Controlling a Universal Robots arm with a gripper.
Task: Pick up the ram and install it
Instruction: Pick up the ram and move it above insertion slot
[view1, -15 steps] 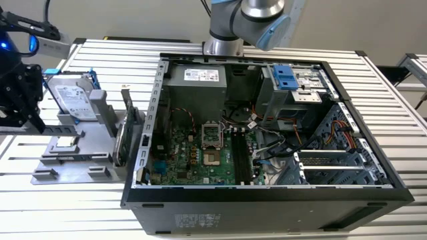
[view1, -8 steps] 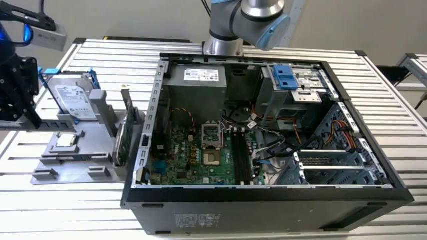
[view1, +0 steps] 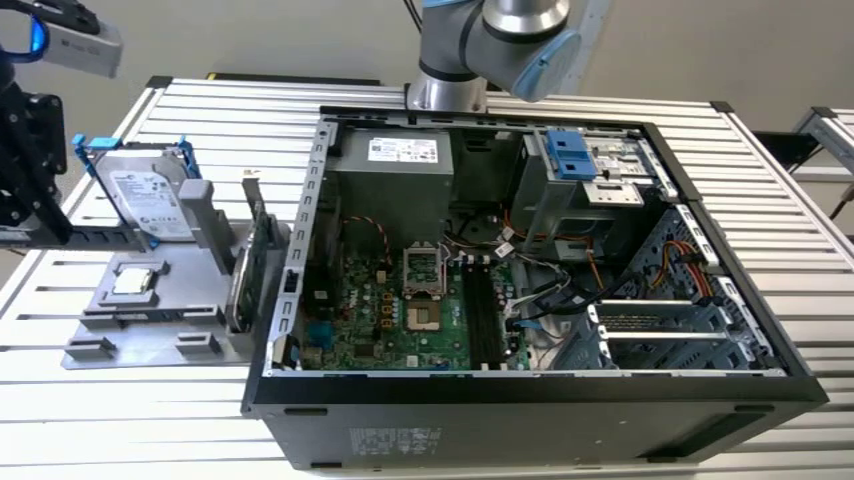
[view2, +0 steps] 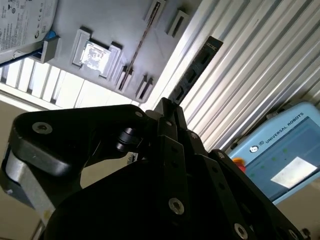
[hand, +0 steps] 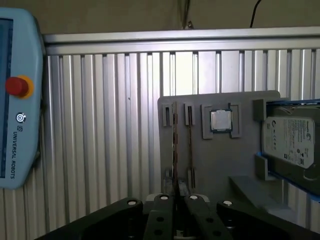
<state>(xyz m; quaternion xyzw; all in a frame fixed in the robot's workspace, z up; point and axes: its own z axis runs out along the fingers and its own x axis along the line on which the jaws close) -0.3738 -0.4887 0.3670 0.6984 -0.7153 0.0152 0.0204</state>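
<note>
**Claw over the rack, ram held in the claw**

My black claw (hand: 177, 206) hangs over the flat grey plastic parts rack (hand: 225, 155) on the ribbed aluminium table (hand: 100, 125). It is closed on the ram. The ram (view1: 239, 290), a long, narrow dark circuit board, is held in my grip, above that rack. In the rack stands the taller green expansion card with a metal bracket (view1: 256, 215), close to the open black computer case (view1: 534, 410). In the first wrist view, two thin boards (hand: 175, 145) run edge-on side by side, one in my claw, the other in a slot. The one in my claw is the ram.
</note>
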